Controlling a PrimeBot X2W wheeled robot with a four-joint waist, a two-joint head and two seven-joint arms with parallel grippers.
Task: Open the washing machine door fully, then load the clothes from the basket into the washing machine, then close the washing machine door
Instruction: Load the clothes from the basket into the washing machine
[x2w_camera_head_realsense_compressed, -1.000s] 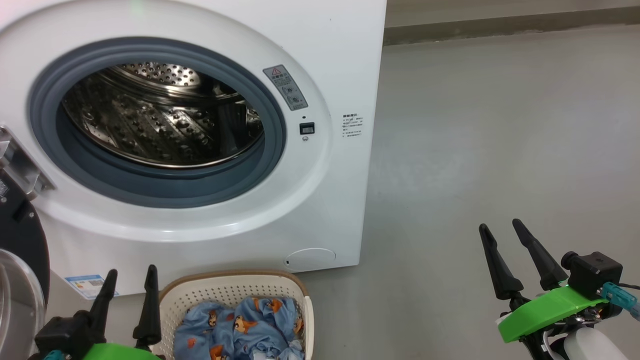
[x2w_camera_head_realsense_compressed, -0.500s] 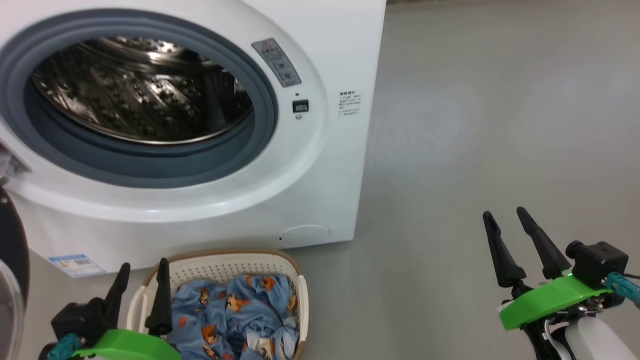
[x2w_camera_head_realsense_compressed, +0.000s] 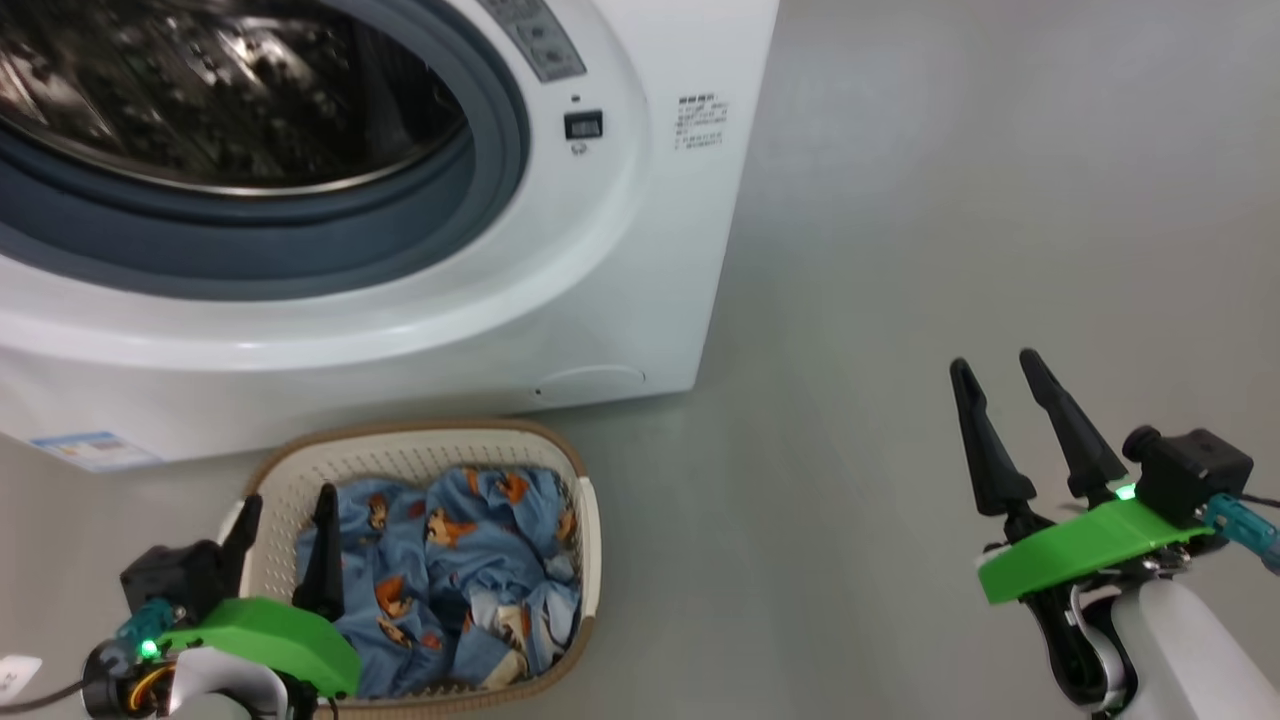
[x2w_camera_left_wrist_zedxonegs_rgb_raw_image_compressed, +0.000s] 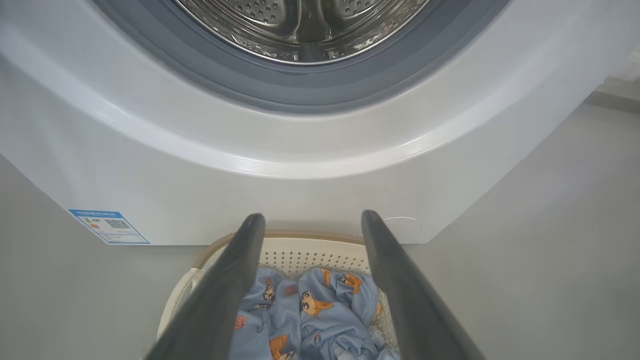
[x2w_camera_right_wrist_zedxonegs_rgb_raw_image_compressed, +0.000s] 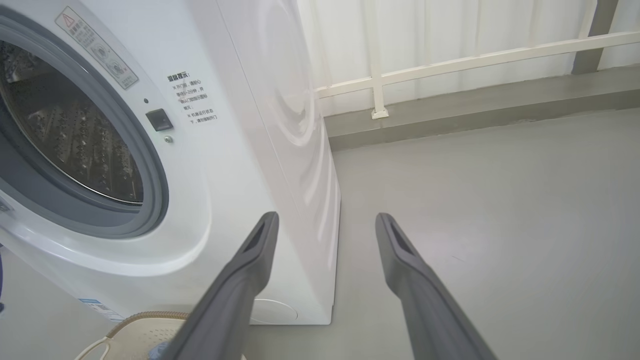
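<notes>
A big white front-loading washing machine stands on the smooth grey floor. Its side panel runs back toward the floor's far edge, where a white railing rises above a low grey kerb. The machine's round opening stands uncovered: a grey rubber ring frames the perforated steel drum. A small blue label sticker sits low on the left of the front, and a round white cap low on the right.

Just in front of the machine, below the opening, a small cream-white perforated plastic basket with a brown woven-look rim rests on the floor, near the machine's base with no floor showing between them. In it lie the clothes, light blue fabric printed with orange-brown cartoon animals, crumpled in a heap that covers most of the basket's bottom.

The left claw hangs over the left part of the basket, its two long dark fingers spread wide and gripping nothing. In the left wrist view the clothes show in the gap between them. Whether the tips touch the fabric cannot be told. The right claw is held over bare floor, well to the right of the basket and of the machine's front right corner, its fingers likewise spread apart and empty.
</notes>
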